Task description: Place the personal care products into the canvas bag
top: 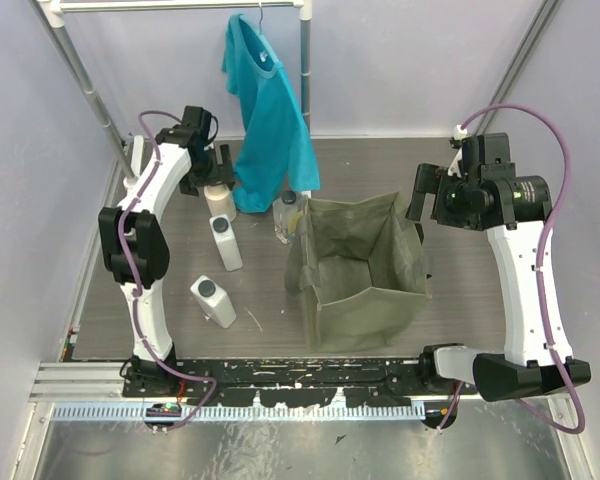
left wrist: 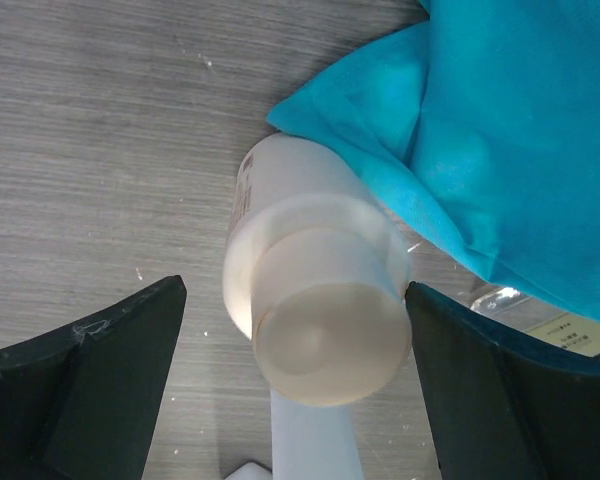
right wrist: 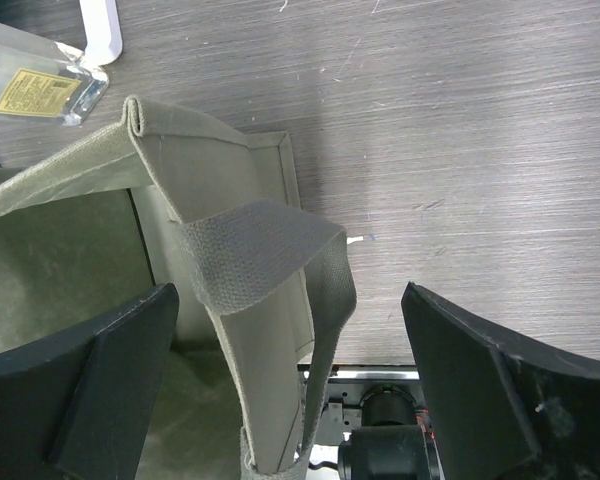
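My left gripper (left wrist: pixel 295 288) gapes empty astride the beige-capped bottle (left wrist: pixel 330 330); closing may pinch the teal shirt (left wrist: pixel 510 130) at one o'clock. My right gripper (right wrist: pixel 290 295) hangs open, empty, over the canvas bag (right wrist: pixel 230 200).

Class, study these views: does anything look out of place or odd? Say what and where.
The teal T-shirt hanging from the rail drapes against the white bottle with the beige round cap, crowding the open left gripper around it.

The canvas bag (top: pixel 365 315) was olive green, the T-shirt (top: pixel 272 130) at its eleven o'clock teal, the table (top: pixel 470 300) streaked grey-brown woodgrain, the round-capped bottle (left wrist: pixel 310 290) white and beige.
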